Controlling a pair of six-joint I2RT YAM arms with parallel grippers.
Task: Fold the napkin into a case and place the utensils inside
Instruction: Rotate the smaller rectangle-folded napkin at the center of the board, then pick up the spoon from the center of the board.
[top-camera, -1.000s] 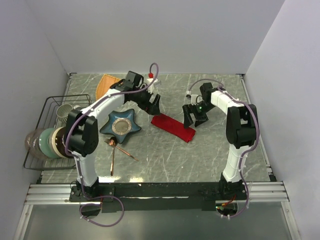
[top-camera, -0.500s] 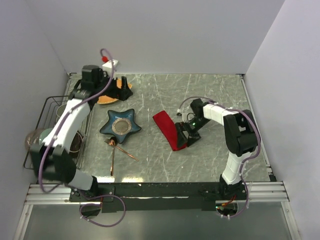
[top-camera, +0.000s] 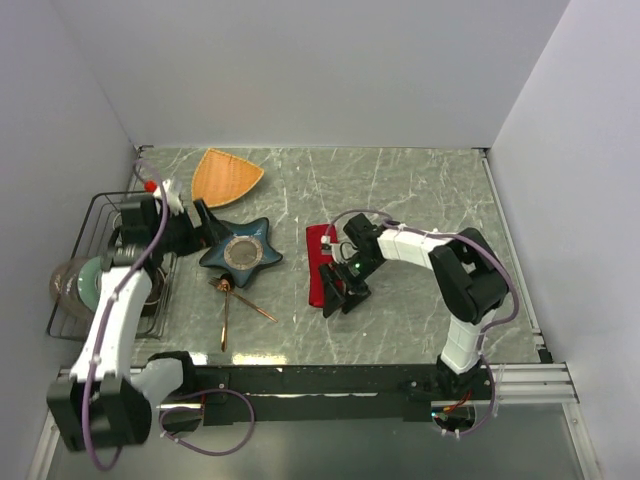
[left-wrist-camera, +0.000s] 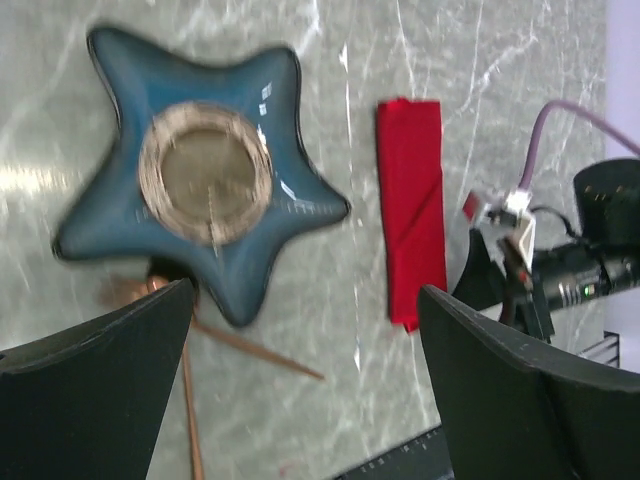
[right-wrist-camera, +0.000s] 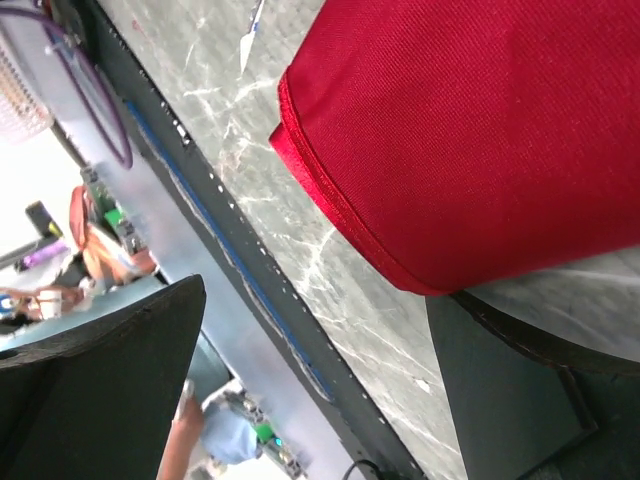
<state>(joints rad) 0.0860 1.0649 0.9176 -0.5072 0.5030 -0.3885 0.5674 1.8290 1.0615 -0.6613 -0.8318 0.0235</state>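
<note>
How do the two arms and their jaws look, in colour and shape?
The left arm and right arm have white links and black joints. A thin purple cable loops along each. The jaws are broad black wedges. A green light glows near the right wrist.

Top cam sits high up on the near side, looking down over the whole grey marble-look table (top-camera: 400, 330). Left wrist cam hangs high facing down at a slant, sharing the glossy blue star-shaped dish (left-wrist-camera: 300, 195) and folded bright red cloth napkin (left-wrist-camera: 410, 210) with it. Right wrist cam skims that napkin super close.
</note>
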